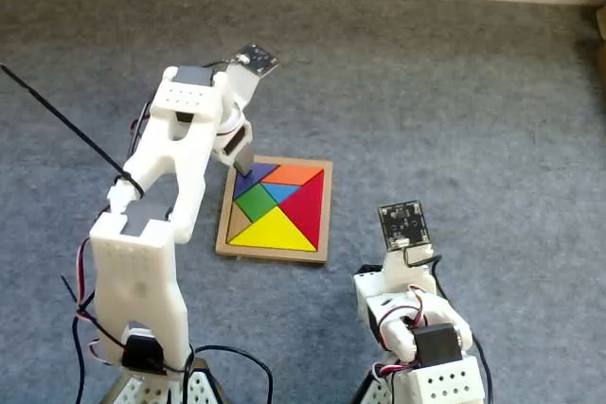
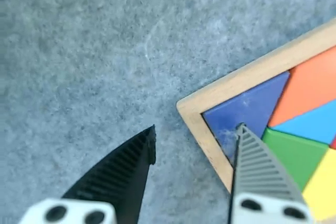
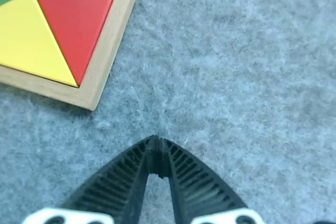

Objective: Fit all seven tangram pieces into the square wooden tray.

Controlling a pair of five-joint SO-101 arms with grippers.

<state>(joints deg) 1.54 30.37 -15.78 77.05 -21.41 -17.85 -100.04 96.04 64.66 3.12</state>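
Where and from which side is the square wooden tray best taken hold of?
Probably by its rim, from above, one finger inside and one outside: the square wooden tray lies flat on the grey carpet, so nothing slips beneath. The open left hand straddles it beside the dark blue triangular piece.

White plastic arms (image 1: 142, 262) (black cables (image 1: 232, 350)) with ribbed, pointed tool fingers (image 3: 121, 182).

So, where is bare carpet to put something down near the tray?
Free: the wide carpet right of the tray and beyond its far edge. Crowded: the tray's far left corner, where the left end effector straddles the rim.
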